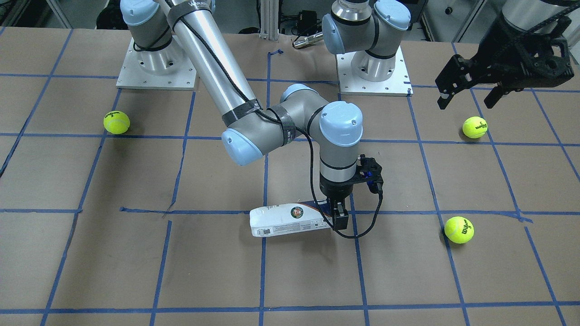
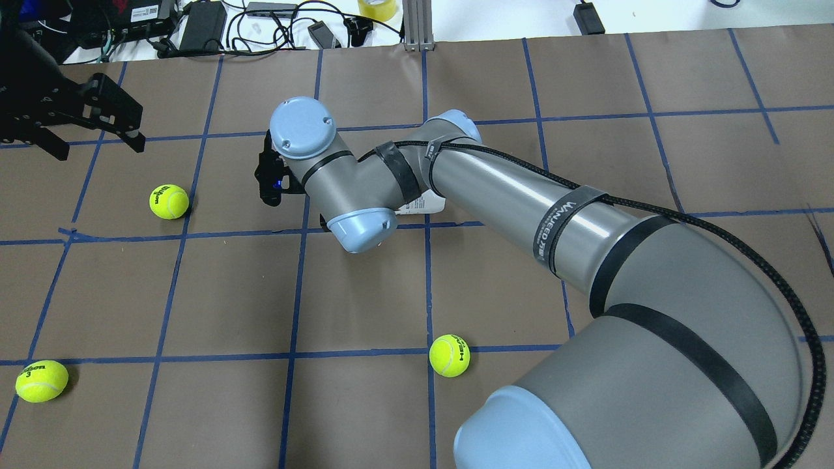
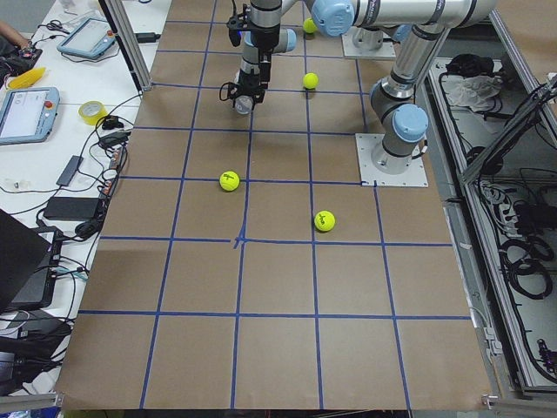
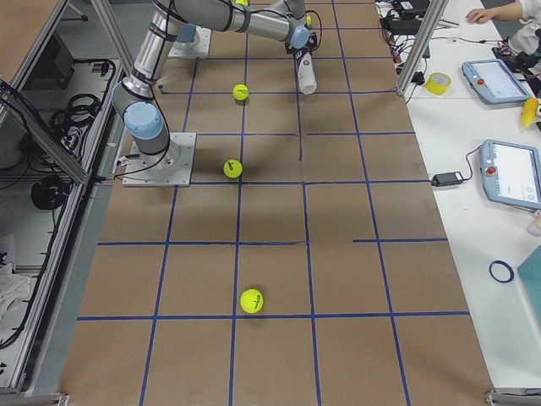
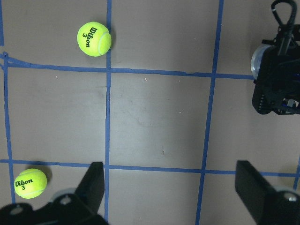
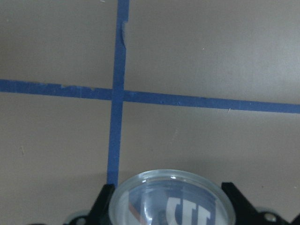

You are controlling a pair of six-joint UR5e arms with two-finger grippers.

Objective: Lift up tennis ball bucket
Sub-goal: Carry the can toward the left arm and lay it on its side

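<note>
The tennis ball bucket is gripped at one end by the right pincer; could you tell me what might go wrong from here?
The right pincer grips the tennis ball bucket only at one end, so the long free end may sag or twist loose when lifted. Its fingers press on smooth, round, clear plastic at the rim, so it could slip.

R pincer [image 3: 245,96] at tennis ball bucket [image 3: 242,107]
</note>
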